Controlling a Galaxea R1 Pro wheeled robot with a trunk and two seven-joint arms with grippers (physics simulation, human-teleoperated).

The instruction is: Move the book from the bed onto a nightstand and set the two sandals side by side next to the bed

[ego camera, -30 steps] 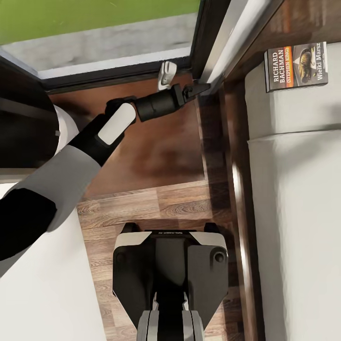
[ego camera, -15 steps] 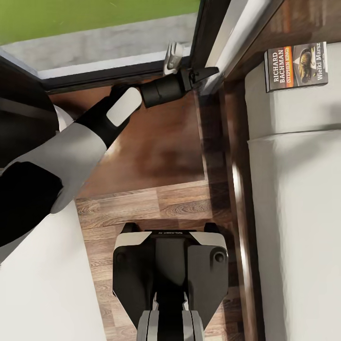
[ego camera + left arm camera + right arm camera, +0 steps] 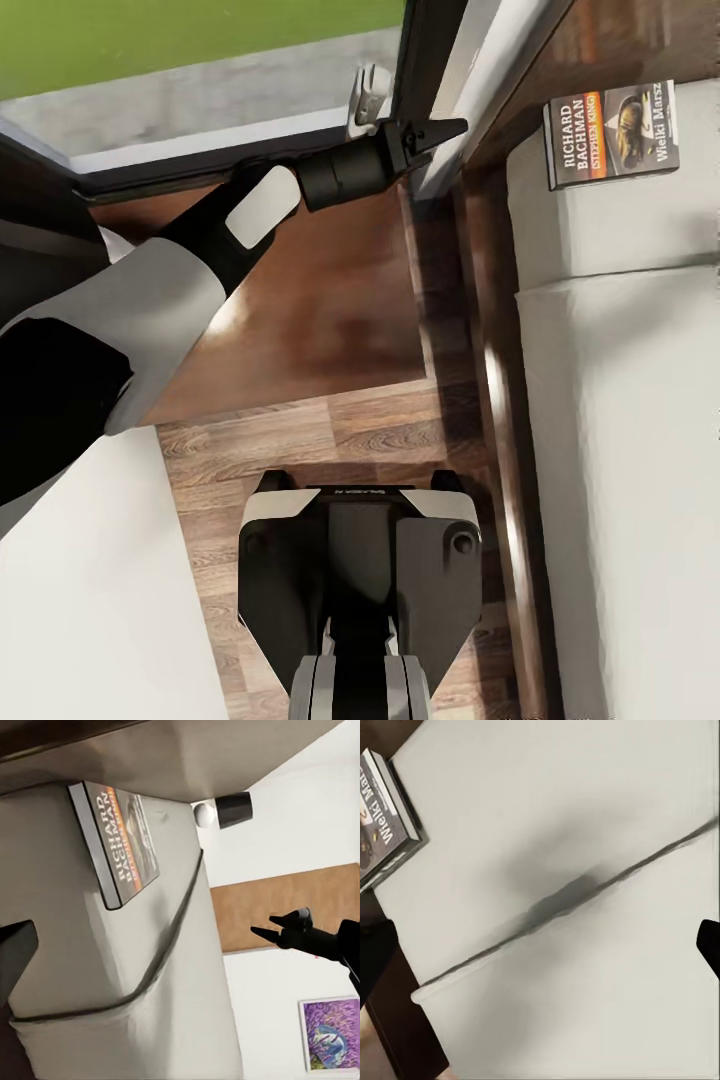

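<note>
On bed (image 3: 620, 400): book (image 3: 611, 134), seemingly flat.

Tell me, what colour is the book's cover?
The book is dark with an orange stripe and white letters, clearest in the head view.

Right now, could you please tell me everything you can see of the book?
The book is a thick hardcover with a dark cover, an orange band and white "RICHARD BACHMAN" lettering. It lies flat and closed, cover up, on the pale bed near its corner by the headboard. Nothing grips it; the left gripper is apart from it.
</note>
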